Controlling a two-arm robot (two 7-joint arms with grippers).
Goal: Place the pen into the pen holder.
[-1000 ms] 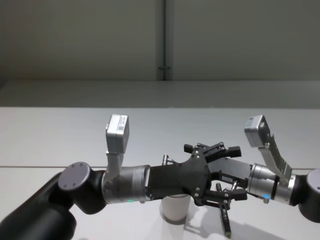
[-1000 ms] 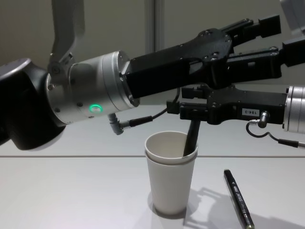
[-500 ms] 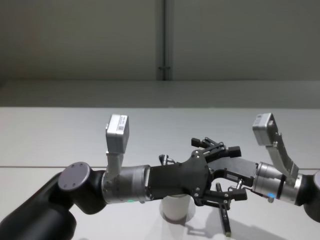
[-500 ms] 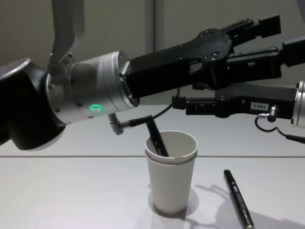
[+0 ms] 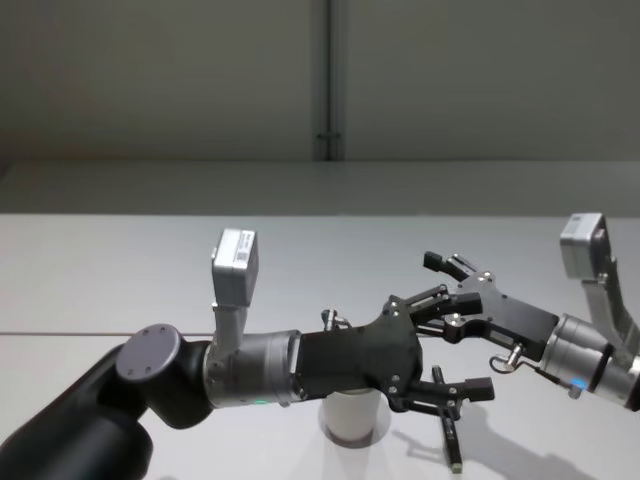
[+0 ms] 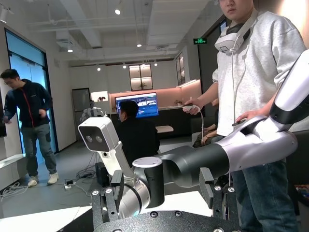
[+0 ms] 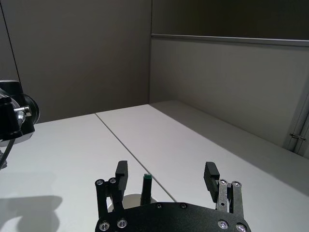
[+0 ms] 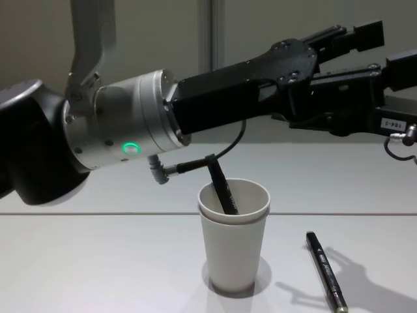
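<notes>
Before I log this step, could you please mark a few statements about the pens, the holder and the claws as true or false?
1. A pen stands in the pen holder, leaning against its rim. True.
2. The right claw is shut on a pen. False: it is open and empty.
3. A second pen lies flat on the table, on the robot's right of the holder. True.
4. The pen holder lies tipped on its side. False: it stands upright.
5. The left claw grips the holder's rim. False: it is open in the air, higher than the holder and touching nothing.
</notes>
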